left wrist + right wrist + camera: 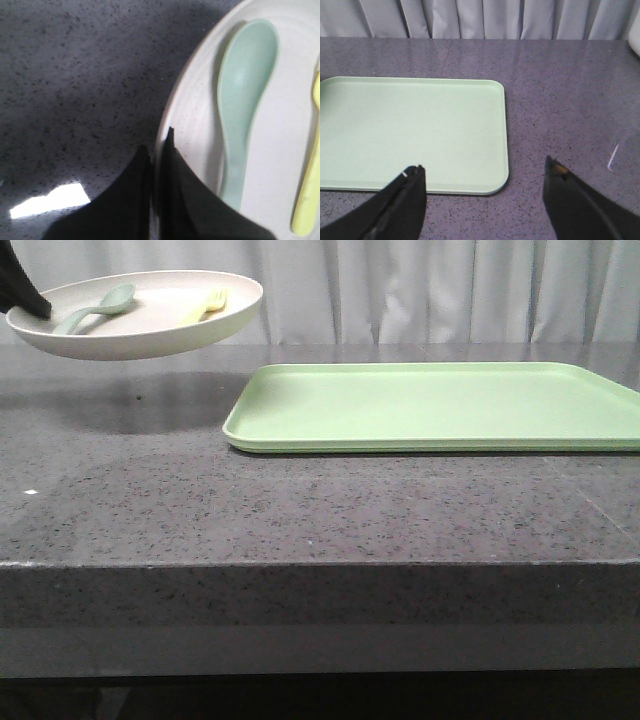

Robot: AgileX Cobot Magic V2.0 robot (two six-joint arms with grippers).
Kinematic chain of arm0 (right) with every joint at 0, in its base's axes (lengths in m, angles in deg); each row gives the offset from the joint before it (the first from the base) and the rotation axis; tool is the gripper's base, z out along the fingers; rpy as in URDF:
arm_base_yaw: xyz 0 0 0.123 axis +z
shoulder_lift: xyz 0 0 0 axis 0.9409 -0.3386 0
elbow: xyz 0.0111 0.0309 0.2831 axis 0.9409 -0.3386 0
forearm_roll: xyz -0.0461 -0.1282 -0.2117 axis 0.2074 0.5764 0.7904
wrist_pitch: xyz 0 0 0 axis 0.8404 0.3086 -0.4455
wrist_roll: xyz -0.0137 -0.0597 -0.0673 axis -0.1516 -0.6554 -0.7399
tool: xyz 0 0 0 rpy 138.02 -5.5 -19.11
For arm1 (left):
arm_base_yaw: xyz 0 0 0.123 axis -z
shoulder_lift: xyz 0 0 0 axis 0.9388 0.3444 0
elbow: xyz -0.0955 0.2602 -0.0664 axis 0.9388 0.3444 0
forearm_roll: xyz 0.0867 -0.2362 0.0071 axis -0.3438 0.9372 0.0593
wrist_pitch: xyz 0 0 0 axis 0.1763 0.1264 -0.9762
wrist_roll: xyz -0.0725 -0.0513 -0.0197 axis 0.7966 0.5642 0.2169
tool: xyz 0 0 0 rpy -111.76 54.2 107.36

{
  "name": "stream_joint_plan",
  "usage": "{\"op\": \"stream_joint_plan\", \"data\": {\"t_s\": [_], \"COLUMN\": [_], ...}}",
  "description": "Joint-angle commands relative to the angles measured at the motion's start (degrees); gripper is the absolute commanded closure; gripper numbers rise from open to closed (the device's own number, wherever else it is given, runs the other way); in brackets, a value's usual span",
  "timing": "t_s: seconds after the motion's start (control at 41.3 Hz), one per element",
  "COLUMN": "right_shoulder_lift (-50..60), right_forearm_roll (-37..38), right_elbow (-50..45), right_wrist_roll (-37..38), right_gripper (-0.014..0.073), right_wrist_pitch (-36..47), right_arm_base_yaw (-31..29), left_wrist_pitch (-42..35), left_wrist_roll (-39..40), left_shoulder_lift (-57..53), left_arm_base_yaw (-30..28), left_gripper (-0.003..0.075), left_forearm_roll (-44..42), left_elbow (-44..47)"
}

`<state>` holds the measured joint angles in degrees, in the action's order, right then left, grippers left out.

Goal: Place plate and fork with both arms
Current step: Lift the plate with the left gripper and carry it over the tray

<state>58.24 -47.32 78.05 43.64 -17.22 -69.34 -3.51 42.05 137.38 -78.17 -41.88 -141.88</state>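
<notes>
The cream-beige plate (150, 325) hangs in the air at the far left, tilted, above the dark table. My left gripper (22, 292) is shut on its left rim; in the left wrist view the gripper (159, 145) pinches the plate's rim (187, 105). The yellow fork (205, 306) lies inside the plate on its right side, and it also shows in the left wrist view (310, 190). A pale blue-green spoon (95, 308) lies beside it (245, 100). My right gripper (482, 172) is open and empty, above the table by the tray's corner.
A flat light-green tray (430, 405) lies on the dark speckled table (300, 510), right of the plate; it also shows in the right wrist view (410, 130). White curtains hang behind. The table's front edge runs across the front view.
</notes>
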Motion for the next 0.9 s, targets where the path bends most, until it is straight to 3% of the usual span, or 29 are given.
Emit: {"op": "stream_joint_plan", "data": {"t_s": [0.0, 0.387, 0.678, 0.872], "right_shoulder_lift": [-0.4, -0.4, -0.4, -0.4], "right_forearm_roll": [0.7, 0.7, 0.7, 0.7], "right_elbow": [2.1, 2.1, 2.1, 2.1], "right_wrist_roll": [-0.6, -0.6, -0.6, -0.6], "right_gripper": [0.0071, 0.0071, 0.0071, 0.0071], "right_wrist_pitch": [4.7, 4.7, 4.7, 4.7], "right_arm_base_yaw": [0.1, 0.1, 0.1, 0.1], "left_wrist_pitch": [1.5, 0.5, 1.7, 1.5], "left_wrist_roll": [1.8, 11.6, 23.5, 29.3], "left_shoulder_lift": [-4.1, 1.7, 10.7, 14.8], "left_arm_base_yaw": [2.2, 14.8, 24.1, 28.9], "left_gripper": [0.0738, 0.0738, 0.0738, 0.0738], "left_forearm_roll": [5.2, 3.5, -3.7, -7.5], "left_elbow": [-2.2, -14.1, -28.8, -31.1]}}
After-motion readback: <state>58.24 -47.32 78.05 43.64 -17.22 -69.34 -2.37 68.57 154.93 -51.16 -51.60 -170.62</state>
